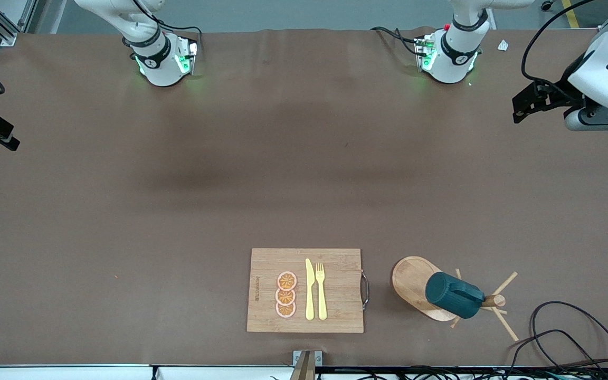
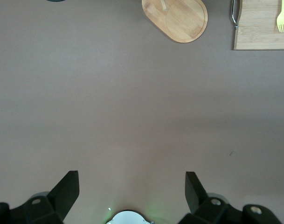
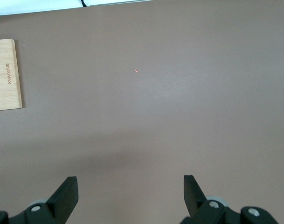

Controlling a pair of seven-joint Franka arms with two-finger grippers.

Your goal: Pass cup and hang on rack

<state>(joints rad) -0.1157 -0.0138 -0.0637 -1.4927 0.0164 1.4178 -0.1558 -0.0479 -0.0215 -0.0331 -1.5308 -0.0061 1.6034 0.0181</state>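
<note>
The cup [image 1: 453,295] hangs tilted on a peg of the rack [image 1: 415,285], which stands near the front camera toward the left arm's end of the table [image 1: 177,211]. Just beside the rack, toward the right arm's end, lies one cutting board [image 1: 305,290] with a metal handle [image 1: 365,289] on the edge facing the rack. On the board lie three orange slices [image 1: 286,294] in a row, one yellow knife [image 1: 310,289] and one yellow fork [image 1: 321,290]; small writing is printed along one edge, too small to read. A black cable [image 1: 573,327] loops near the rack. The left gripper [image 2: 132,191] hovers with fingers spread wide over bare table; the right gripper [image 3: 131,191] likewise, spread and holding nothing. Both arms wait.
</note>
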